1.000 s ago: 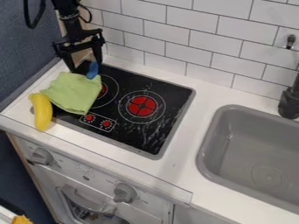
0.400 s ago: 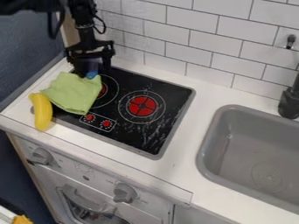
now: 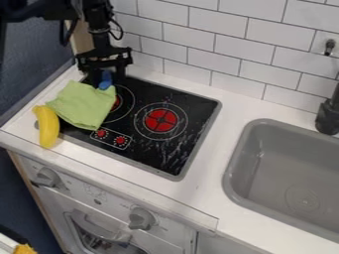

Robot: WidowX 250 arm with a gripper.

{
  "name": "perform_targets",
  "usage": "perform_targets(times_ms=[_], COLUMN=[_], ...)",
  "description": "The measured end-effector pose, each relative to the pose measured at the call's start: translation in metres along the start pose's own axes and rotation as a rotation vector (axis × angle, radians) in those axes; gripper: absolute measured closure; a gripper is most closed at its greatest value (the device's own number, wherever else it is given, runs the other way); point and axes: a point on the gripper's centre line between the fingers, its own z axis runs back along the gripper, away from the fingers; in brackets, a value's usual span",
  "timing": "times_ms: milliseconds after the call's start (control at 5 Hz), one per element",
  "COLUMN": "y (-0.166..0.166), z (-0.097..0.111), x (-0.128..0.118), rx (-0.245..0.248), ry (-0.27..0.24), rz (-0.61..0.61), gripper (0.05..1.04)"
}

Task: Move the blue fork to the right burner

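The black gripper (image 3: 104, 74) hangs over the back left of the cooktop, open, with its fingers apart on either side of the blue fork. Only a short blue piece of the fork (image 3: 106, 79) can be made out, at the upper right edge of the green cloth (image 3: 84, 104). Whether the fingers touch it, I cannot tell. The right burner (image 3: 161, 120) is a red disc inside white rings, to the right of the cloth and lower in the view.
A yellow banana (image 3: 47, 126) lies left of the cloth, by the cooktop's left edge. The left burner (image 3: 116, 103) is partly under the cloth. A grey sink (image 3: 285, 163) and a black faucet (image 3: 327, 116) are at the right. White tiles (image 3: 218, 47) rise behind the counter.
The gripper has shifted right from the cooktop's back left corner, to around the fork. Since the middle frame it has barely moved, and slightly more blue shows. Cloth and banana have stayed put.
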Motion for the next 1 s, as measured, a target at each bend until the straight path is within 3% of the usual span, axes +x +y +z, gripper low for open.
perform_targets(times_ms=[200,600,800,1000], y=[-0.002,-0.006,-0.010,-0.020], z=[0.000,0.000,0.005,0.040], x=[0.000,-0.002,-0.007,-0.009], rx=[-0.002,-0.024,-0.062,-0.123], ry=[-0.003,0.002,-0.010,-0.071], rz=[-0.004,0.001,0.025,0.049], gripper=[0.662,0.687,0.687,0.687])
